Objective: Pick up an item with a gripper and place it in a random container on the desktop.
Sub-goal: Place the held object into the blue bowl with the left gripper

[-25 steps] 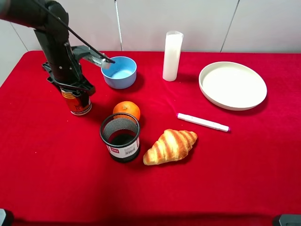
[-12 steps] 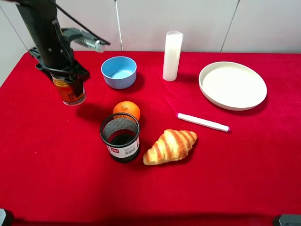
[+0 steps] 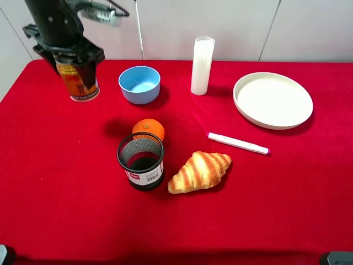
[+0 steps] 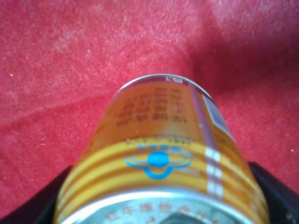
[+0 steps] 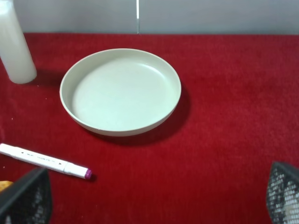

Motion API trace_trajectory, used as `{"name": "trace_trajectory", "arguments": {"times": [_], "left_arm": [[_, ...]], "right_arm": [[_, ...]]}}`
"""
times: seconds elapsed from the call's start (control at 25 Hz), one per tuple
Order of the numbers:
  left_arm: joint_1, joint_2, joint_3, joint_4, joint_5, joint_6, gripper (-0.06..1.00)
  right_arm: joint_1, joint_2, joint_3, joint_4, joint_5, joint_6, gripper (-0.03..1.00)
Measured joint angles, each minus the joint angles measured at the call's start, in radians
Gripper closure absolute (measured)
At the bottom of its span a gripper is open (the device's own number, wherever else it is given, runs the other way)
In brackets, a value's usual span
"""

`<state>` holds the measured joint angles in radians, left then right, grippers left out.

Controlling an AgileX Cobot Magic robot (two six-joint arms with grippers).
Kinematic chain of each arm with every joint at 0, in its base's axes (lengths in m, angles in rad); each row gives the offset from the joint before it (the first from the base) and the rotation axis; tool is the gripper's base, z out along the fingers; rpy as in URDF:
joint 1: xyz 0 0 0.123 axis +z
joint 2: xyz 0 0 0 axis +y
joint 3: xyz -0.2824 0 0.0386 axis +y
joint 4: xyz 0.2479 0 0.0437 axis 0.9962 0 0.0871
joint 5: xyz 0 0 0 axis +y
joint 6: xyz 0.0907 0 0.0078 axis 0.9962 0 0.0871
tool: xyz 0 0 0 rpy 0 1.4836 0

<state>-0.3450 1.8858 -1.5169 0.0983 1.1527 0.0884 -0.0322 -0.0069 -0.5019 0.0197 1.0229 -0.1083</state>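
So your left gripper [image 3: 74,59] is clamped on the top of the drink can [image 3: 78,83], and the can hangs straight down between the fingers, upright and up off the red desktop [image 3: 66,193]. From the high camera you get an orange-and-gold can with dark print on the side and a pale band round the base. The light-blue bowl [image 3: 139,84] sits near the fingers, off to the side toward the middle of the table, not touching the can. An orange [image 3: 148,128], a black mesh pen cup [image 3: 141,160] and a croissant [image 3: 199,170] are further out from the fingers, toward the near edge. The left wrist camera gives you what the high one can't: the can [image 4: 159,154] close up, looking down its side, with gold stripes, a small blue emblem, rows of dark print and a slice of silver rim, plus black fingers [image 4: 275,186] hugging it on both sides and only red cloth beyond the can's far end. You can't see the bowl there at all. The right gripper [image 5: 152,196] shows only in its own wrist view, never in the high one; its fingers [image 5: 28,198] are spread wide with nothing in them. Out ahead of those fingers you've got the cream plate [image 5: 120,91], a white marker with a purple tip [image 5: 44,161] and a white cylinder [image 5: 16,46]. The can doesn't show there.
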Motion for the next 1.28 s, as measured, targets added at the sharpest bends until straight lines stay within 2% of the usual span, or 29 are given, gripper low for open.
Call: {"name": "trace_trajectory", "arguments": {"times": [0.32,1.28], "left_arm": [[-0.046,0.011,-0.123,0.002,0.013,-0.035,0.29],[-0.08,0.329,-0.45,-0.032,0.014,-0.016,0.29]], "right_arm": [[0.0,0.0,0.0,0.0,0.0,0.0,0.27],[0.0,0.0,0.0,0.0,0.0,0.0,0.27]]}}
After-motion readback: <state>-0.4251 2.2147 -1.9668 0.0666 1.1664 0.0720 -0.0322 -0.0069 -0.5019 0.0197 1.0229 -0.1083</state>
